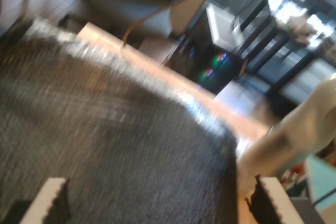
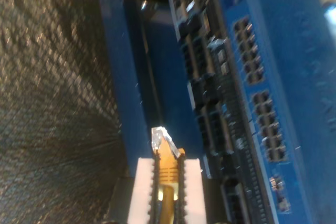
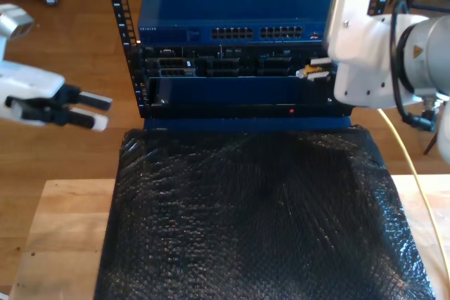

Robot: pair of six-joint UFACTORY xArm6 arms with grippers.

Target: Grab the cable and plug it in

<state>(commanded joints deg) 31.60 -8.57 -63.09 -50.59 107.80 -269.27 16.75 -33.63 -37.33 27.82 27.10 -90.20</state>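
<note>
While my second tool (image 2: 167, 177) pinches the cable (image 2: 167, 203) with its clear plug (image 3: 311, 71) just shy of the blue switch (image 3: 239, 5) (exterior view's right), my first tool (image 3: 90, 110) hangs wide.

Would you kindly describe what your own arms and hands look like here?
Both arms are white. My second hand has white fingers with black ribbed pads; its arm carries an orange triangular sticker and black cabling. My first hand has long black fingers tipped white.

Yellow cable (image 3: 411, 166) — blue switch (image 3: 232, 6)
</note>
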